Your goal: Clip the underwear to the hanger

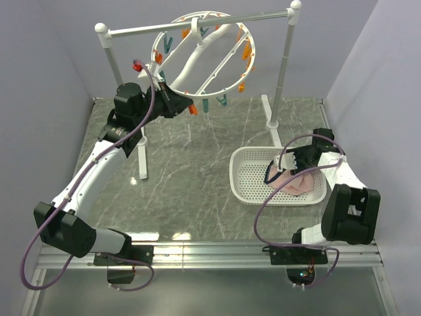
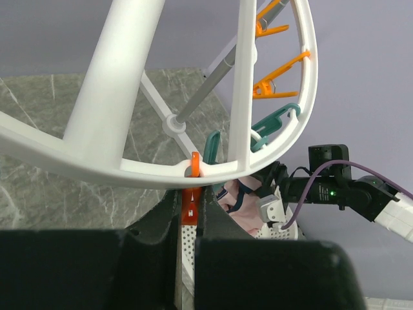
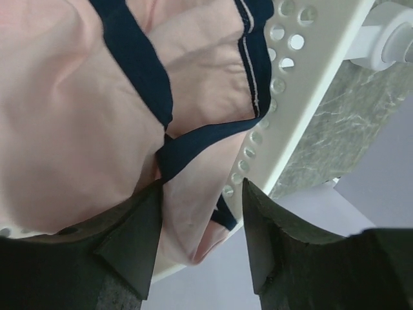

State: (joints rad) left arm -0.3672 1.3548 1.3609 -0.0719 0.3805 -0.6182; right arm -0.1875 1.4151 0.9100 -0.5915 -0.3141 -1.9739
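The hanger (image 1: 191,62) hangs tilted from the rail, with orange and teal clips around its ring. My left gripper (image 1: 183,105) is at the ring's lower left edge. In the left wrist view it (image 2: 188,201) is shut on an orange clip (image 2: 188,212) just under the ring (image 2: 129,171). The pink underwear (image 1: 295,183) with navy edging lies in the white basket (image 1: 253,164). My right gripper (image 1: 281,170) is down over it. In the right wrist view its jaws (image 3: 200,216) stand apart, with a fold of the underwear (image 3: 77,116) between them, against the left finger.
The white rail stand (image 1: 131,29) spans the back on two poles with feet on the marble table. The basket wall (image 3: 310,84) is close to my right fingers. Grey walls close in both sides.
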